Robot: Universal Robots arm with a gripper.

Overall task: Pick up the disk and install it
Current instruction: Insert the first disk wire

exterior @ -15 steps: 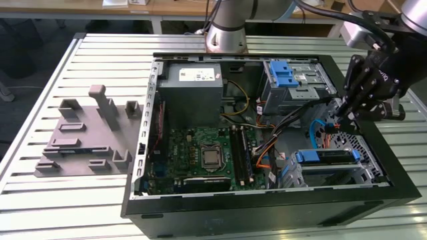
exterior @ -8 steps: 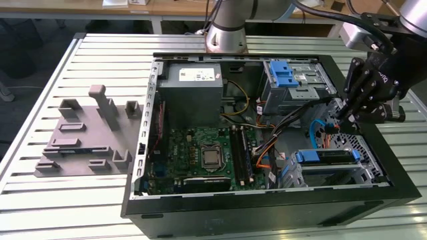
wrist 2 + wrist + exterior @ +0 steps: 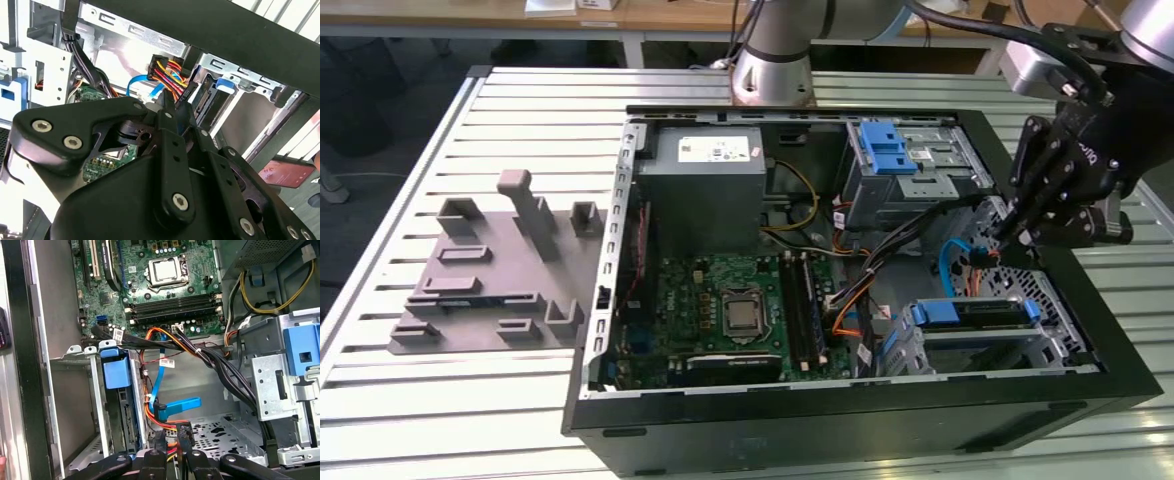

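Open black computer case point(image 3: 854, 425) lies on slatted metal table point(image 3: 400, 400). Inside: green motherboard point(image 3: 720, 310) with bare CPU in its socket point(image 3: 742, 312), grey power-supply box point(image 3: 707, 185) with white sticker, blue latch point(image 3: 887, 150) on silver cage, bundled cables point(image 3: 220, 365), blue data cable point(image 3: 177, 407). Grey plastic fixture point(image 3: 487, 275) sits on table at the exterior view's left.

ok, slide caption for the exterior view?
Gripper poised inside the open PC case, at the cables beside the disk seated in its bay.

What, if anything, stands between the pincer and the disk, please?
Loose cables hang at the pincer, right beside the disk in its cage; the disk's blue front itself looks uncovered.
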